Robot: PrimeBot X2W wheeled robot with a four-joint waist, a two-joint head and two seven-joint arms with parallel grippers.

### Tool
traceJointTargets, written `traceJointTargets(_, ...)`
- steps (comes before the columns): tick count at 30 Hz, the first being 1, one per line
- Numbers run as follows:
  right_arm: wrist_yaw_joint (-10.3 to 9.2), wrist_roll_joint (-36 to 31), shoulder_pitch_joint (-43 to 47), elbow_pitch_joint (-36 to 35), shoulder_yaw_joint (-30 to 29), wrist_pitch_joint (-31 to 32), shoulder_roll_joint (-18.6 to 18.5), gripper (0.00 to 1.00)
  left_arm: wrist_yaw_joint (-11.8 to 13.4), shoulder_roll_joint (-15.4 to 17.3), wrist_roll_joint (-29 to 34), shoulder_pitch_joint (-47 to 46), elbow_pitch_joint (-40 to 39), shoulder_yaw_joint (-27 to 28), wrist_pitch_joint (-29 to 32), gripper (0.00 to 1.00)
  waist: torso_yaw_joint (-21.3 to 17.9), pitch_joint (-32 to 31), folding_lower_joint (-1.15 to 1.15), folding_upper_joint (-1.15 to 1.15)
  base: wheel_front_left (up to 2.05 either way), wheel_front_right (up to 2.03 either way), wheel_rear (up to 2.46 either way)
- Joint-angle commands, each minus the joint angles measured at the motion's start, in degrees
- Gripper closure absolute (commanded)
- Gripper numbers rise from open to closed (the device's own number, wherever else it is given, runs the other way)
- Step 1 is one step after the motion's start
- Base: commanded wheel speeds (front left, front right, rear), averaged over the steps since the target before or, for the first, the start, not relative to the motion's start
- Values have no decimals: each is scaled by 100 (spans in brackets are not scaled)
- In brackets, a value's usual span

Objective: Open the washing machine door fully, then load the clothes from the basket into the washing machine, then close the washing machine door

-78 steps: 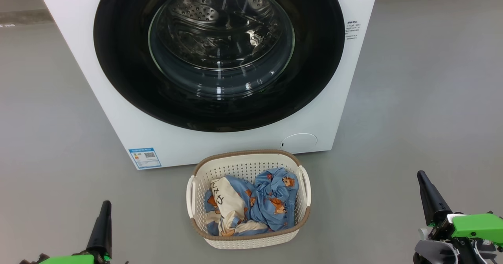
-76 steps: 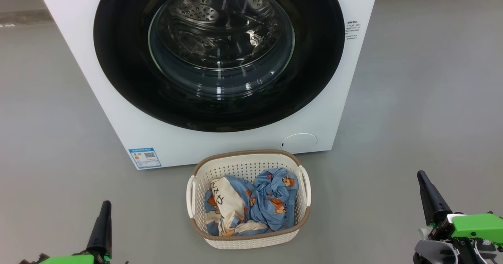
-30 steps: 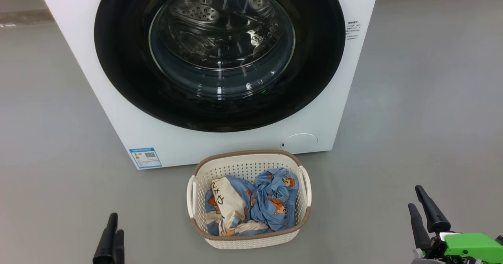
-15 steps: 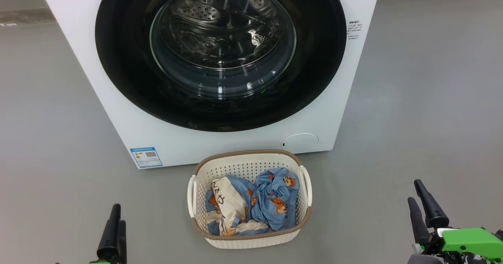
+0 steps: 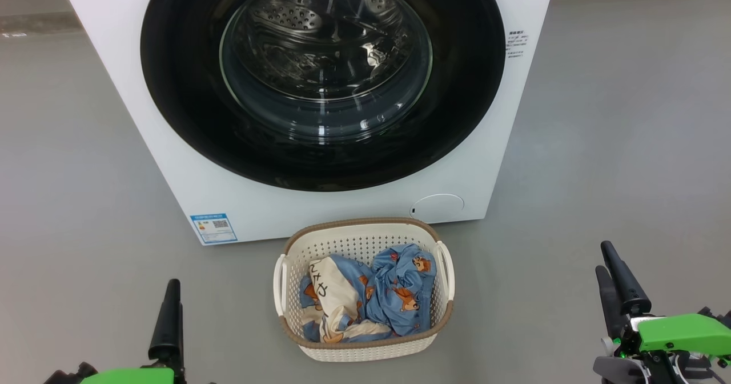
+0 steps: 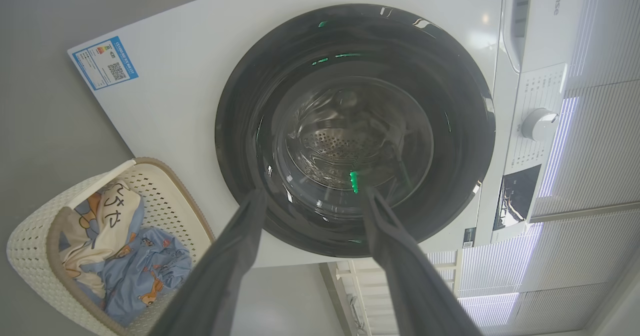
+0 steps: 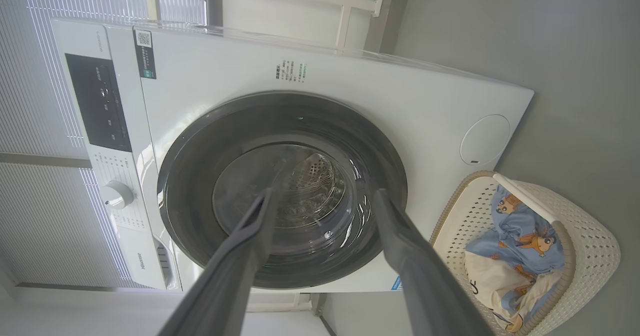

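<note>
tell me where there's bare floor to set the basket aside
Bare floor left of the basket, between washer and left hand; likewise on the right, up to the right hand. Crowded: basket sits close before the washer.

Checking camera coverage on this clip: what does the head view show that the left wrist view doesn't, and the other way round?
Head view, not left wrist: the round flap low on the machine, and the right fingers, held apart. Left wrist, not head: the knob and the dark display. Both: the shut door, the basket of clothes, the blue label and the open left fingers.
</note>
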Motion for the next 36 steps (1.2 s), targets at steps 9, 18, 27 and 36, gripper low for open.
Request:
traceJointTargets(9,17,-451,-387,-324,311,-231,-318,0,-19,109,489,-325,-268,-65,-186,0,7,-3,0,0,0,0,0)
traceJointTargets(18,19,-1127,-464,-384,452,-385,-450,0,-22,167,1081,-399,-291,-183,-338,0,27,-4,0,0,0,0,0)
traceJointTargets(27,21,-1966,-530,-425,628,-538,-599,0,-26,240,2080,-482,-202,-306,-489,0,62,-19,0,0,0,0,0)
traceJointTargets(36,23,-2690,-574,-417,751,-691,-681,0,-29,275,3331,-567,-192,-419,-640,0,84,-10,0,0,0,0,0)
